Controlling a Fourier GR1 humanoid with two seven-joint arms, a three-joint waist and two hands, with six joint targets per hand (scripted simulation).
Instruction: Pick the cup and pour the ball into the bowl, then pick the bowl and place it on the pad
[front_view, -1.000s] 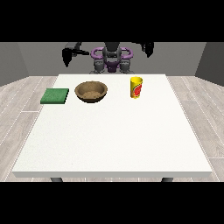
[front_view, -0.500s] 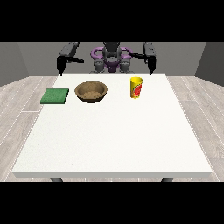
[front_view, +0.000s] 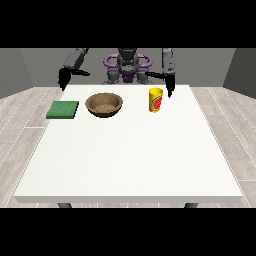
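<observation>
3 items sit on the bench (front_view: 125, 160) in a far row: pad (front_view: 63, 109) at view's left, bowl (front_view: 104, 104) middle, cup (front_view: 156, 100) upright at right. Ball not visible; presumably inside cup. Behind them, hand at view's right (front_view: 170, 88) hangs just beside cup, holding nothing; can't tell finger spread. Hand at view's left (front_view: 62, 80) off bench edge, same. Risk: a sideways approach clips the rim, tips cup, ball rolls off.

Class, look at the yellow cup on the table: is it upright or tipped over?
Upright. The yellow cup stands on its base on the table, open rim facing up.
</observation>
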